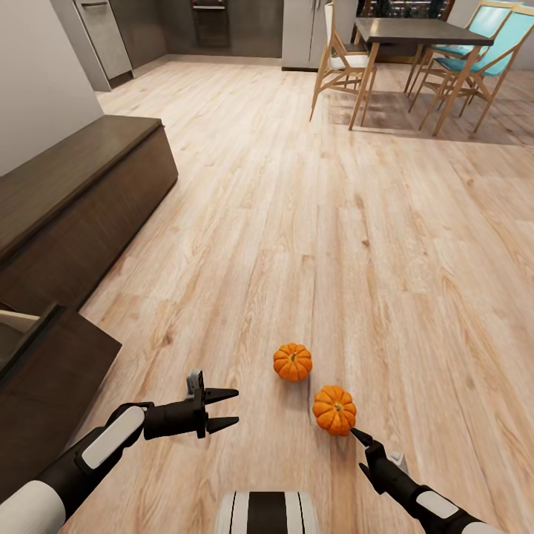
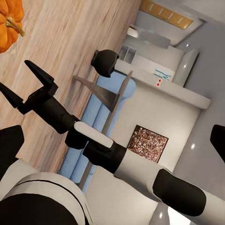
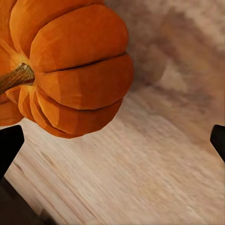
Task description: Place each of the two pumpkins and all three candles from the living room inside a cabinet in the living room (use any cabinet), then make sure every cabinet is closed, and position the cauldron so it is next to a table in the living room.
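Head view: right gripper (image 1: 361,449), released, reaches for the nearer pumpkin (image 1: 334,409) on the floor (image 1: 297,222); left gripper (image 1: 225,408) waits released.

Pumpkins (image 1: 292,362), (image 1: 334,409): orange, ribbed, brown stems. Floor (image 1: 311,222): pale grained wood. Cabinet (image 1: 74,208): dark brown. Chairs (image 1: 482,52): two teal seats, one white. Grippers (image 1: 228,408), (image 1: 361,452): black.

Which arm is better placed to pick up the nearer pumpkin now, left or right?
The right. The right gripper is open, its fingertip just beside the nearer pumpkin, which looms large in its wrist view. The left gripper, also open, hangs farther away.
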Controlling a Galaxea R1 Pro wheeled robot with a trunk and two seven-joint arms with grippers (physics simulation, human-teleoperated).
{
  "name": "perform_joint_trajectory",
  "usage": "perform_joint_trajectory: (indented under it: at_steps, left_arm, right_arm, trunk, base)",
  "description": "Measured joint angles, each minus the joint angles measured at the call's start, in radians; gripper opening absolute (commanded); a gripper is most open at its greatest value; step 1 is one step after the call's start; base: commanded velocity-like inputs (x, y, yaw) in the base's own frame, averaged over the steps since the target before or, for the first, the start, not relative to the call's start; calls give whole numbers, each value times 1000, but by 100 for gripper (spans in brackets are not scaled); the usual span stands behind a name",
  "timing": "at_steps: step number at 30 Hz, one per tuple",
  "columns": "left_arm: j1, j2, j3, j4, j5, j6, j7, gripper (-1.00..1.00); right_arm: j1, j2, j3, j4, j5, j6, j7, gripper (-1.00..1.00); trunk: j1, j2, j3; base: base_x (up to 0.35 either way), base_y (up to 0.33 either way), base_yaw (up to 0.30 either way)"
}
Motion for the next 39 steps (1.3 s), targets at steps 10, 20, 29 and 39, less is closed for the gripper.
perform_joint_trajectory:
  at_steps: [10,20,29,39]
  left_arm:
    - [0,0,0,0,-1,0,0,100]
    - [0,0,0,-1,-2,0,0,100]
    - [0,0,0,0,-2,0,0,100]
    - [0,0,0,0,-2,0,0,100]
  right_arm:
    - [0,0,0,1,1,-1,0,100]
    - [0,-1,0,1,1,-1,0,100]
    - [0,-1,0,1,1,-1,0,100]
    - [0,-1,0,1,1,-1,0,100]
  trunk:
    - [0,0,0]
    - [0,0,0]
    - [0,0,0]
    - [0,0,0]
  base:
    - [54,25,0]
    - [59,2,0]
    - [73,0,0]
    - [51,0,0]
